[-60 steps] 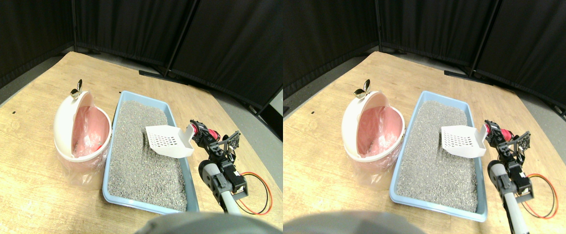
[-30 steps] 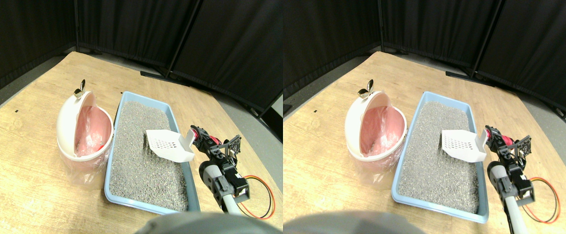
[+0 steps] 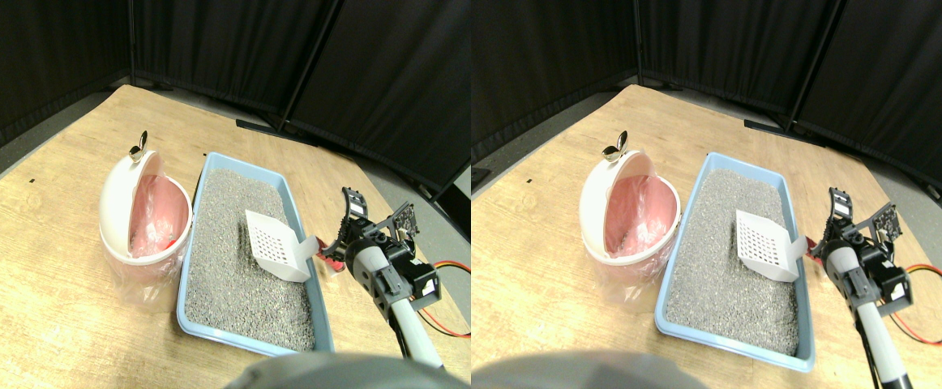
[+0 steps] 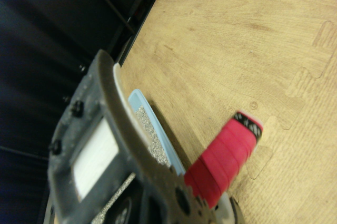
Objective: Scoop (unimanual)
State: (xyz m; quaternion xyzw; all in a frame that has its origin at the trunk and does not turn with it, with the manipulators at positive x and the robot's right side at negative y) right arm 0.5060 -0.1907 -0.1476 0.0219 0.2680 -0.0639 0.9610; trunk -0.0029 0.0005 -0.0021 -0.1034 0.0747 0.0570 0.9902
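White perforated plastic is what we see first: the scoop (image 3: 278,252) lies in the blue litter tray (image 3: 192,284), toward the tray's right wall and about halfway along it, its slotted blade tilted up out of the grey litter (image 3: 236,267) and facing us. Its leading edge sits at the litter surface; we cannot see any litter carried in it. The scoop's handle, wrapped in red tape (image 4: 225,157), runs off over the tray's right rim toward the right gripper (image 3: 341,237).

The gripper sits just outside the tray's right wall, level with the scoop. One dark open-frame jaw rises above the handle in the stereo view, and in the wrist view the same jaw stands beside the red wrapped handle, whose black-and-white end cap projects past it. We cannot tell how wide the jaws stand, nor whether they are actually pinching the handle, since the gap between them is hidden in both views.

Touching the tray's left wall stands a white round bin (image 3: 126,212) lined with a pink bag, its domed lid swung open. Beyond the tray's right side, behind the arm, red and black cables (image 3: 447,320) loop on the wooden floor (image 3: 33,275). Black curtains (image 3: 220,49) close off the floor's far edge beyond the tray.
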